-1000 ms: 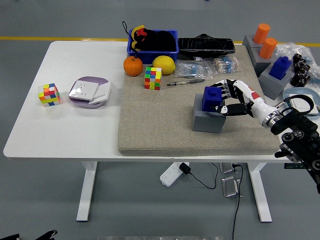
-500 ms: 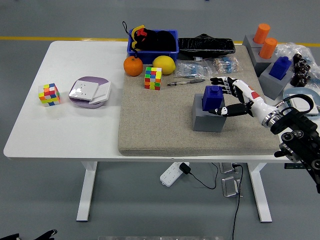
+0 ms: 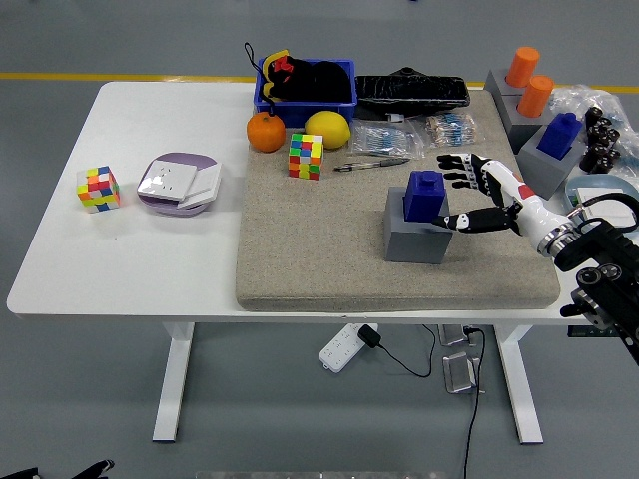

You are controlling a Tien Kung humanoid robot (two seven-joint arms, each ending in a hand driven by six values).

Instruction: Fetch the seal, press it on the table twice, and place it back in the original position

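Note:
The blue seal (image 3: 423, 195) stands upright in its grey block holder (image 3: 415, 235) on the beige mat (image 3: 329, 249), right of centre. My right hand (image 3: 477, 190) is just to the right of the seal, fingers spread open, not touching it. Its thumb tip lies near the holder's right edge. My left arm is out of view.
More seals stand in grey holders at the far right: two orange (image 3: 529, 80) and one blue (image 3: 559, 135). A Rubik's cube (image 3: 306, 157), an orange (image 3: 265, 132), a lemon (image 3: 326, 129), a pen (image 3: 371, 165) and a blue bin (image 3: 306, 85) lie behind. A second cube (image 3: 98, 189) and a purple-white box (image 3: 178, 184) sit left.
My right hand has let go of the blue seal, opened its fingers and drawn back to the right. The seal stays in its holder.

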